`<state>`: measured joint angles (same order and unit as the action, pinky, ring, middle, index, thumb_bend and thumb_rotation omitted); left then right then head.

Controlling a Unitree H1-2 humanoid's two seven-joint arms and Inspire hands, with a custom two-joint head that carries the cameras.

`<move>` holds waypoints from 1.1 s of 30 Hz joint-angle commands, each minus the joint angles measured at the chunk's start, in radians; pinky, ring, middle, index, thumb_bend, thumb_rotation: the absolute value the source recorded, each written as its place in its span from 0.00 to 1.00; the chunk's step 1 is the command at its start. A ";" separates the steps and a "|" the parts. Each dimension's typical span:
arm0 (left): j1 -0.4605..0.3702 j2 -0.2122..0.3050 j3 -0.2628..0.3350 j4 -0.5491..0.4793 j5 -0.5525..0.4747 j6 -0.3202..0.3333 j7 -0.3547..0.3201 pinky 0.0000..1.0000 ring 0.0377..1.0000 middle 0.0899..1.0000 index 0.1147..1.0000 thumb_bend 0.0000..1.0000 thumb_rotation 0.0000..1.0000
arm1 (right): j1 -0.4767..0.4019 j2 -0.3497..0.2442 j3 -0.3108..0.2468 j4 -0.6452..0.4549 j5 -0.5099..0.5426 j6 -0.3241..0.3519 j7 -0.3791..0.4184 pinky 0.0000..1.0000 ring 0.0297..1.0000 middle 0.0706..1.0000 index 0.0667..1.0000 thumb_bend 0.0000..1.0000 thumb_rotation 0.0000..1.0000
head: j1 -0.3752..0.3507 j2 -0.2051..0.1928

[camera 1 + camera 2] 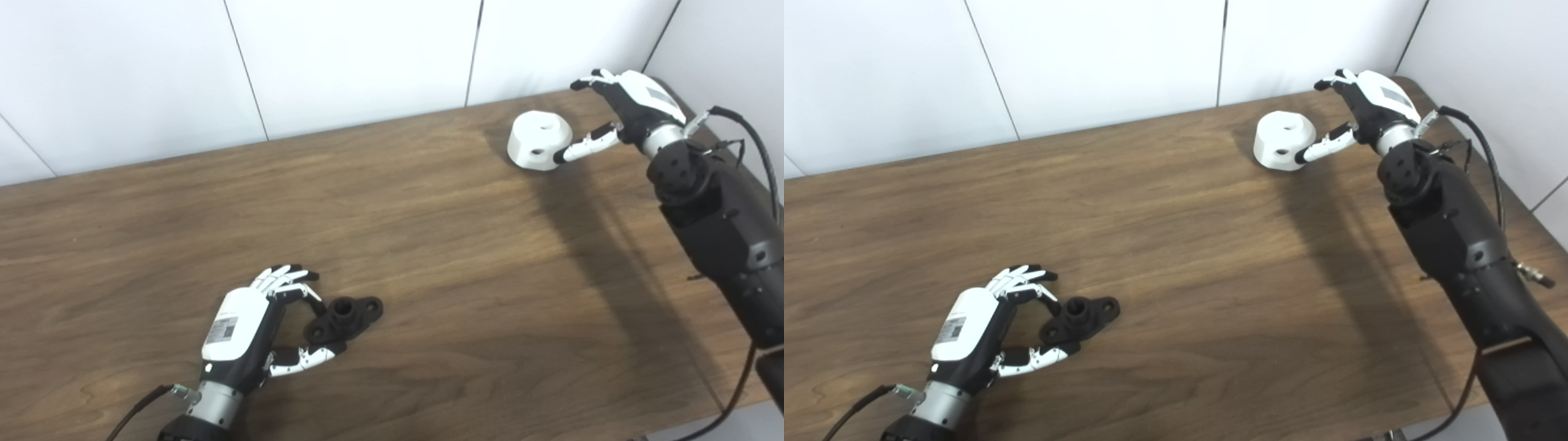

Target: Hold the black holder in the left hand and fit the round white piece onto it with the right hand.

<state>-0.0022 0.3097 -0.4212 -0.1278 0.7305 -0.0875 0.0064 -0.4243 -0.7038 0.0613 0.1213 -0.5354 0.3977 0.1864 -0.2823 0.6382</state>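
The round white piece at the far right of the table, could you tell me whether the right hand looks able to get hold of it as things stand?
Probably yes. The right hand is open right beside the round white piece, its thumb already at the piece's near side, with nothing else around it on the table.

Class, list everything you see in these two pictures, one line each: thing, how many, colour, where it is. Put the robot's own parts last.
Table: one, brown wood, fills the picture.
Wall panels: white, behind the table and along its right side.
Black holder: one, black, held at the near left of the table, between the left hand's fingers and thumb.
Round white piece: one, white with holes, on the far right of the table.
Left hand: one, white and black, near left, closed on the holder.
Right hand: one, white and black, far right, open, thumb tip at the white piece.
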 commanded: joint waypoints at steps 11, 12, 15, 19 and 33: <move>0.042 -0.006 -0.044 0.046 0.038 0.035 -0.082 0.89 0.88 0.78 0.42 0.52 0.04 | -0.118 -0.073 0.048 0.048 -0.021 -0.022 0.071 0.89 1.00 0.97 0.83 0.94 0.28 | 0.020 -0.024; 0.042 -0.007 -0.045 0.046 0.039 0.036 -0.083 0.89 0.88 0.78 0.42 0.52 0.04 | -0.124 -0.069 0.052 0.053 -0.024 -0.020 0.071 0.89 1.00 0.97 0.83 0.94 0.28 | 0.022 -0.025; 0.042 -0.010 -0.043 0.050 0.035 0.030 -0.078 0.88 0.87 0.78 0.42 0.52 0.04 | -0.144 -0.060 0.066 0.071 -0.031 -0.011 0.074 0.90 1.00 0.96 0.82 0.93 0.27 | 0.026 -0.023; 0.042 -0.014 -0.041 0.057 0.036 0.021 -0.067 0.88 0.87 0.78 0.42 0.52 0.04 | -0.170 -0.045 0.078 0.098 -0.030 -0.004 0.081 0.90 1.00 0.96 0.82 0.93 0.27 | 0.027 -0.019; 0.039 -0.019 -0.046 0.056 0.046 0.036 -0.083 0.89 0.88 0.79 0.42 0.52 0.04 | -0.225 -0.017 0.124 0.167 -0.047 -0.011 0.083 0.89 1.00 0.93 0.80 0.95 0.25 | 0.030 -0.018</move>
<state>-0.0035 0.2870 -0.4279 -0.1259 0.7524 -0.0871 0.0066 -0.5893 -0.7055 0.1901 0.2952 -0.5675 0.3971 0.2790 -0.2531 0.6197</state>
